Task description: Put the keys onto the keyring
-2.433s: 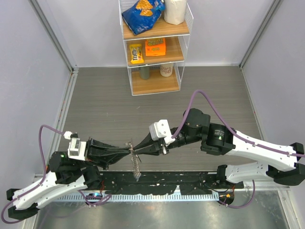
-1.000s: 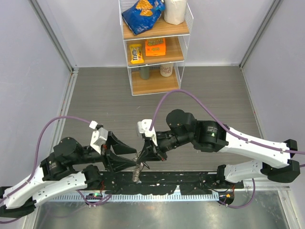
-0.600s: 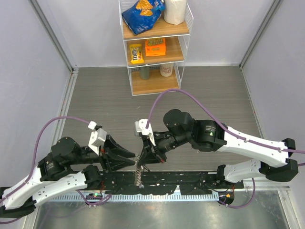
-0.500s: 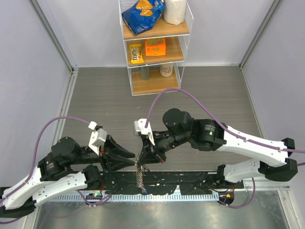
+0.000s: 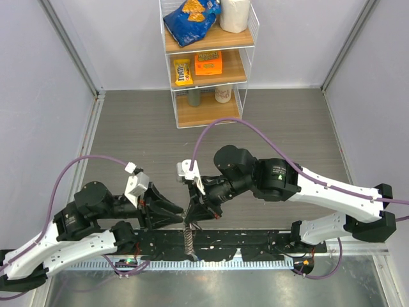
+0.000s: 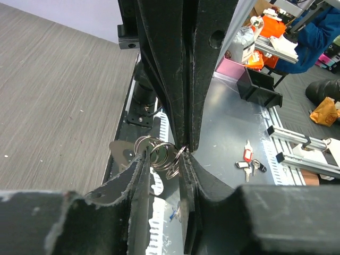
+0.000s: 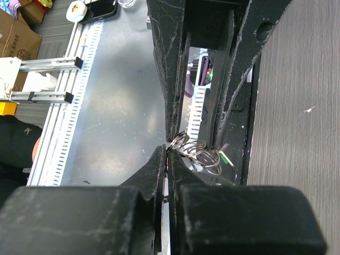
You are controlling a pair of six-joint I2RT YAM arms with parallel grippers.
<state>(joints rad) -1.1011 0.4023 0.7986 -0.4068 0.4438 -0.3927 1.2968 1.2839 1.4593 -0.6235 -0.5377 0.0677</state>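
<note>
The keyring (image 6: pixel 159 154) is a bunch of linked silvery rings held by my right gripper above the table's near edge. My left gripper (image 6: pixel 162 159) has its fingers closing on either side of the bunch. My right gripper (image 7: pixel 168 151) comes from the opposite side and pinches one ring at the bunch's edge. A green key (image 7: pixel 226 158) hangs on the rings. A blue key (image 6: pixel 172 214) dangles below. The chain of rings (image 5: pixel 189 240) hangs down from my right gripper. Several loose keys (image 6: pixel 248 163), one red-headed, lie on the metal bench.
A wire shelf (image 5: pixel 208 64) with snack bags and boxes stands at the back of the grey floor. The black rail (image 5: pixel 211 246) of the arm bases runs below the grippers, with the metal bench (image 5: pixel 255 288) in front.
My left jaws have opened and are now closing on the ring bunch. The right arm has shifted slightly left with the ring in its pinch, and the chain has swung a little.
</note>
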